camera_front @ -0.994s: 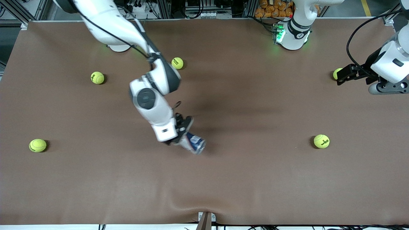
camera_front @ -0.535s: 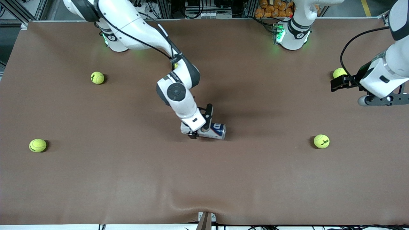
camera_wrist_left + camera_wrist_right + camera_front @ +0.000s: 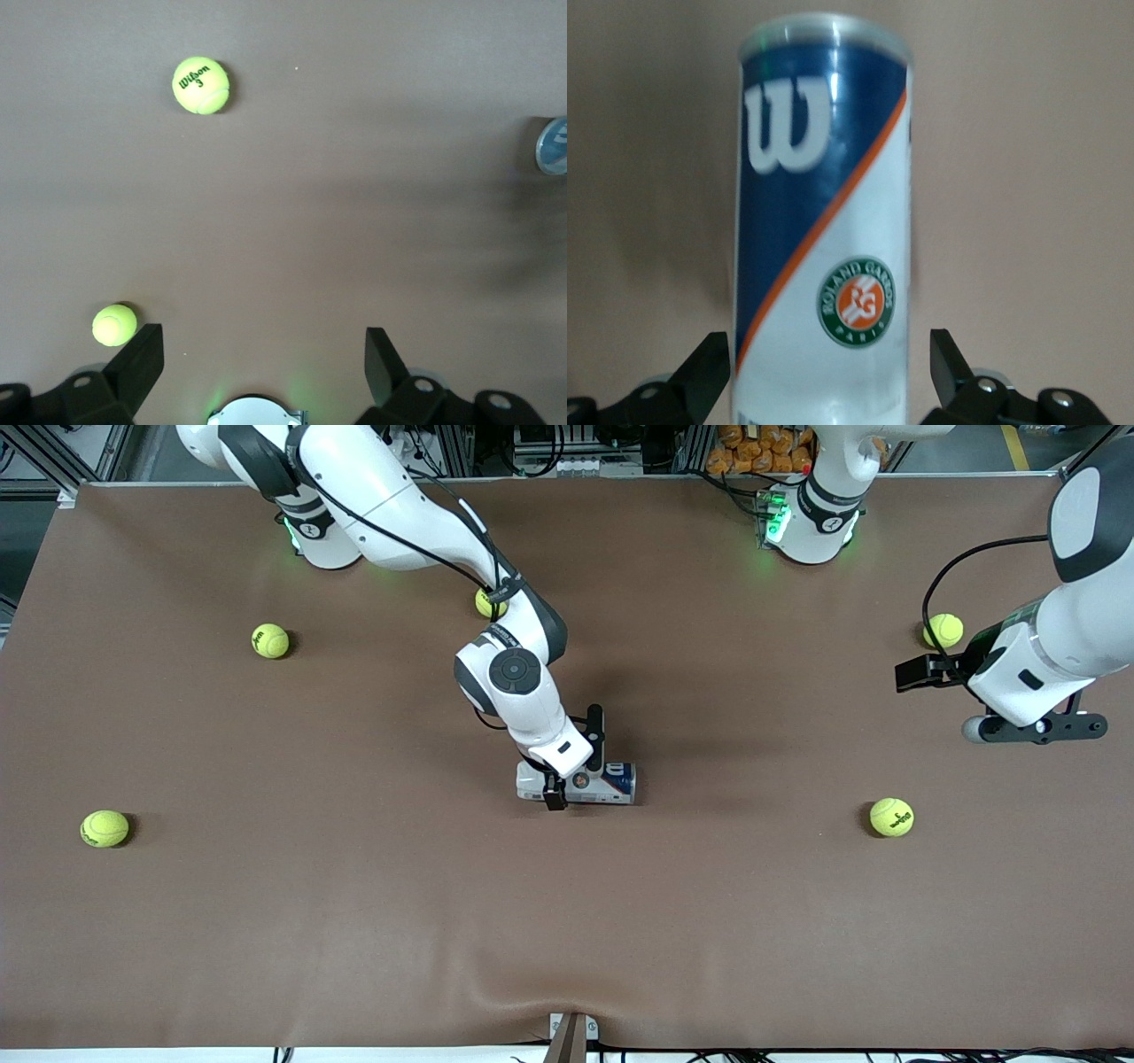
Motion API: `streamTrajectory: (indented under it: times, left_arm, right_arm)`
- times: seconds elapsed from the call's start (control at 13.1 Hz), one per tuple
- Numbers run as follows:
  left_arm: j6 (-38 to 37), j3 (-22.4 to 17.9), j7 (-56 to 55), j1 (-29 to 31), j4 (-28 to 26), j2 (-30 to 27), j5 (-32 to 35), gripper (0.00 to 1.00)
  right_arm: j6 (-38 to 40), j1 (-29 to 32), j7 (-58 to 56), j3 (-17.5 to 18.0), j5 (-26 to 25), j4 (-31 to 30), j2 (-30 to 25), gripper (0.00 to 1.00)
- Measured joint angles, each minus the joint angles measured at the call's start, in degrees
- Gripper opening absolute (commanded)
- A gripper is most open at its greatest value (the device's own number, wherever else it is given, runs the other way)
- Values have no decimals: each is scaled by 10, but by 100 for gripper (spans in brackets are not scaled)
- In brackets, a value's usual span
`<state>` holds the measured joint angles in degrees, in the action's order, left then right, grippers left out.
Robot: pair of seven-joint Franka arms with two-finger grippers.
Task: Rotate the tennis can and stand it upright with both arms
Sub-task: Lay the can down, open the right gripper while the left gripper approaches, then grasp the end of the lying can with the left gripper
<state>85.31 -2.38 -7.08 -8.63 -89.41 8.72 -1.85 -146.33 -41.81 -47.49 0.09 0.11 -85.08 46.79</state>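
Tennis can (image 3: 592, 781) lying flat mid-table, we see.
Right gripper (image 3: 578, 760) straddles it, fingers (image 3: 707, 370) apart, one not touching; left gripper (image 3: 259, 361) hovers spread by the left arm's end.

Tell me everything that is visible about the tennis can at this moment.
The tennis can is a slim tube that looks like plastic, with a navy label, a white "W", an orange-red diagonal stripe, a whitish lower part and a round green and orange Roland Garros badge. It lies on its side near the middle of the brown table. The right gripper straddles it with fingers open, one on each side; contact is unclear.
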Motion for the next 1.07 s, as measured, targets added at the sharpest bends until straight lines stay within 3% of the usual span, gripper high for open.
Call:
streamTrajectory:
  times: [0.23, 0.54, 0.92, 1.07]
  left_arm:
    - [0, 0, -4, 20, 0, 19, -73, 100]
    - [28, -1, -1, 74, -1, 91, -289, 100]
    - [152, 14, 1, 39, -4, 209, -458, 100]
    - [180, 15, 12, 12, -5, 257, -548, 100]
  right_arm:
    - [58, -5, 2, -1, 0, 24, -31, 100]
    - [218, 28, 58, -10, 3, 32, -133, 100]
    - [272, 222, 87, -17, 16, 29, -191, 100]
    - [328, 295, 95, -17, 19, 30, -219, 100]
